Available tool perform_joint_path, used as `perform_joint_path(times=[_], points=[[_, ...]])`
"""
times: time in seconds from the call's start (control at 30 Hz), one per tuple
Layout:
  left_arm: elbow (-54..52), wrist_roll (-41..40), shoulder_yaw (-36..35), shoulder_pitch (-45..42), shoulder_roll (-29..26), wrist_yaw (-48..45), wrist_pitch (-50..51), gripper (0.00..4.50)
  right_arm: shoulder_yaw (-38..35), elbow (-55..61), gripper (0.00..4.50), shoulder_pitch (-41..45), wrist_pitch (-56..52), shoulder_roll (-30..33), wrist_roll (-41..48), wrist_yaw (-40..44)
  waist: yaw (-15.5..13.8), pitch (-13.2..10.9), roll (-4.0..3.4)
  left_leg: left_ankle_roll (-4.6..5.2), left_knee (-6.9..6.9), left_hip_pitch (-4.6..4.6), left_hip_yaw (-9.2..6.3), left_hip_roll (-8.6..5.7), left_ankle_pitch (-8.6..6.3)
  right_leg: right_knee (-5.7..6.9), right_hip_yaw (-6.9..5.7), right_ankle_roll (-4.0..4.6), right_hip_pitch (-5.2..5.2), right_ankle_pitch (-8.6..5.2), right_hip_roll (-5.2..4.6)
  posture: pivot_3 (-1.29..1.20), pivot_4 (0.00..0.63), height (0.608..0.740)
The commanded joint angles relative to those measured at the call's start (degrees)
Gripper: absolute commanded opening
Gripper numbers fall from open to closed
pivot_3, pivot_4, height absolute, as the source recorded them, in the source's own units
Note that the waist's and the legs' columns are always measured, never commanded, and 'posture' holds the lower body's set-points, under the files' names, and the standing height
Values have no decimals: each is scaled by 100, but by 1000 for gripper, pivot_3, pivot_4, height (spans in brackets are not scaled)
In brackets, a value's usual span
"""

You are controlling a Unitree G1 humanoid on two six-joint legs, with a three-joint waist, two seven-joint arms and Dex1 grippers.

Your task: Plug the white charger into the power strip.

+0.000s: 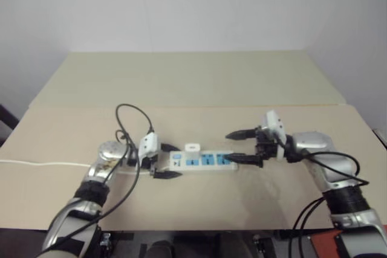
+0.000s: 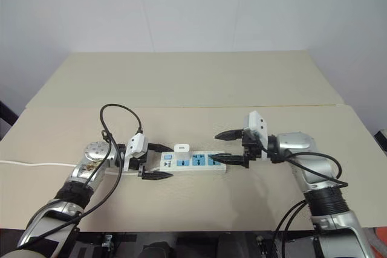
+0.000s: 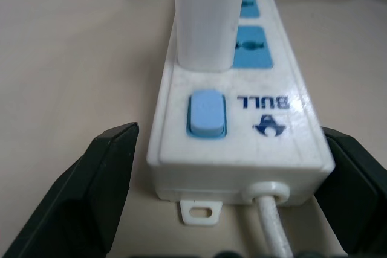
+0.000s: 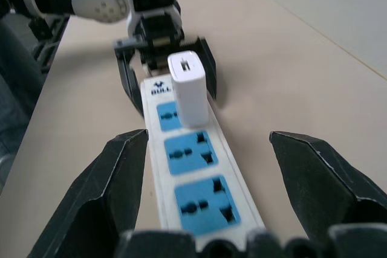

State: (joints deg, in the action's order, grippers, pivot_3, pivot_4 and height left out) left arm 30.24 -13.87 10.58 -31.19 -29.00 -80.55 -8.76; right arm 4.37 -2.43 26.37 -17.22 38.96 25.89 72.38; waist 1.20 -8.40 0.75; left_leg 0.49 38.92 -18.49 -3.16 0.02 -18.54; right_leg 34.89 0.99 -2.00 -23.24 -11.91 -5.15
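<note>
The power strip [image 1: 208,161] lies flat near the table's front edge, with blue sockets on top. The white charger [image 1: 193,148] stands upright in the socket beside the blue switch [image 3: 207,113]. My left gripper [image 1: 171,161] is open and straddles the strip's switch end, one black finger [image 3: 91,191] on each side of it. My right gripper [image 1: 231,147] is open and empty, hovering just above the strip's other end, and it points along the strip toward the charger [image 4: 188,89]. Two blue sockets [image 4: 190,149] are free.
The strip's thin white cord [image 1: 36,163] runs left across the table [image 1: 181,77] to its edge. A black cable [image 1: 130,113] loops above my left wrist. The tabletop behind the strip is bare, with a seam [image 1: 193,105] across it.
</note>
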Motion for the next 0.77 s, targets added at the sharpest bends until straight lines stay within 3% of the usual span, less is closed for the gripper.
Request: perform_joint_path(times=[0.03, 0.2, 0.4, 0.57, 0.77], points=[[-892, -493, -321, -48, -350, -340, 475, 4485, -363, 239, 3861, 111, -52, 244, 167, 108, -10, -9, 1, 0, 0, 0, 0, 0, 0, 1, 0, -1, 0, 0, 0, 0, 150, 740], [-2280, -1219, -827, 262, -1306, -715, 1448, 4485, -817, 402, 3861, -103, -154, 794, 312, 303, 7, -46, -12, 0, -9, 1, 1, 2, 0, 1, 2, -3, -3, -2, 0, 0, 150, 740], [-2278, -1256, -1344, 188, -2063, -771, 1583, 4485, -1460, 107, 3861, -532, -63, 1466, 303, 441, -59, -55, -13, 0, -10, -2, 2, -2, 0, -12, -2, -10, 0, -8, -8, 0, 150, 740], [-1918, -1158, -1462, 153, -2359, -902, 1424, 4485, -1893, -211, 3861, -964, 201, 1724, 77, 235, -44, -60, -8, 0, -11, -2, 8, -4, 0, -13, -2, -11, 1, -9, -10, 0, 150, 740], [-2058, -1182, -1319, 117, -2159, -837, 1519, 4485, -2258, -75, 3861, -1585, 290, 1751, 28, 53, -38, -63, -6, 0, -11, -1, 10, -3, 0, -11, 0, -10, 2, -9, -9, 0, 150, 740]])
